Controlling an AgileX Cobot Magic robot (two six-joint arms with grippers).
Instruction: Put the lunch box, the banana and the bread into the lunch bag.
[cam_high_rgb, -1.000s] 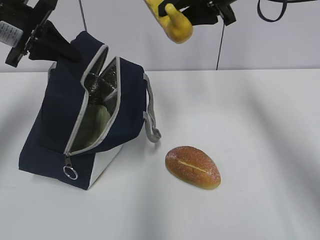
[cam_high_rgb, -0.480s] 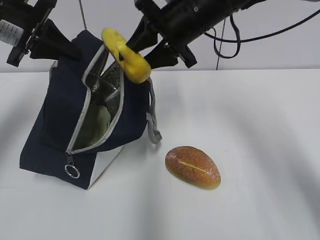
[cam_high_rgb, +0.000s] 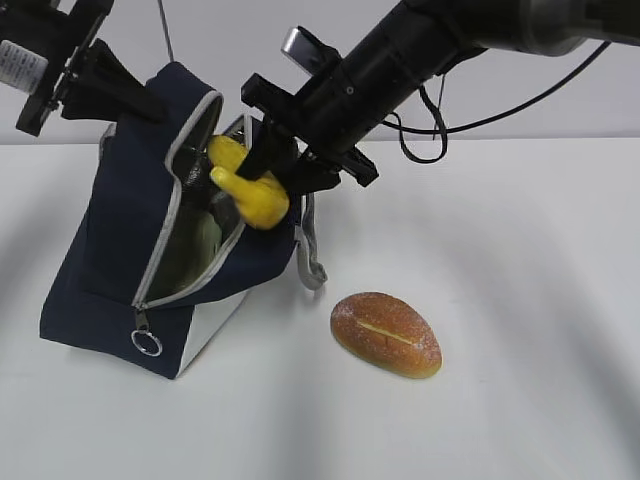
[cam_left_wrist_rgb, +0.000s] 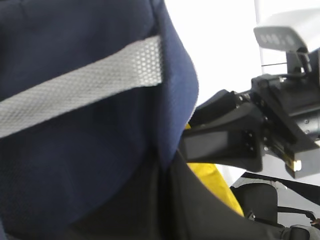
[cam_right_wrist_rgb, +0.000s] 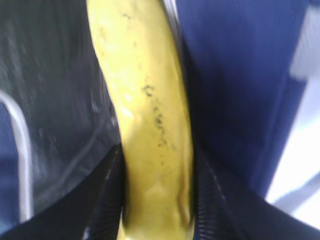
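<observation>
The navy lunch bag (cam_high_rgb: 110, 270) leans on the table with its zipper mouth gaping. My left gripper (cam_high_rgb: 148, 104) is shut on the bag's upper back edge and holds it up; in the left wrist view navy fabric (cam_left_wrist_rgb: 75, 160) fills the left of the frame. My right gripper (cam_high_rgb: 272, 172) is shut on the yellow banana (cam_high_rgb: 250, 195), whose far end pokes into the mouth. The banana (cam_right_wrist_rgb: 150, 115) stands between the dark fingers (cam_right_wrist_rgb: 107, 200) against the silver lining (cam_right_wrist_rgb: 55, 100). A pale green lunch box (cam_high_rgb: 198, 243) lies inside the bag. The bread (cam_high_rgb: 386, 333) sits on the table to the bag's right.
The grey webbing handle (cam_high_rgb: 304, 245) hangs off the bag's right side, and the ring pull (cam_high_rgb: 144, 343) dangles at the low front corner. White table (cam_high_rgb: 520, 300) stretches right of the bread. A black cable (cam_high_rgb: 440, 110) loops behind the right arm.
My right arm has swung down and to the left, bringing the banana from high above the table to the bag's open mouth. The left gripper and the bread have stayed put.
</observation>
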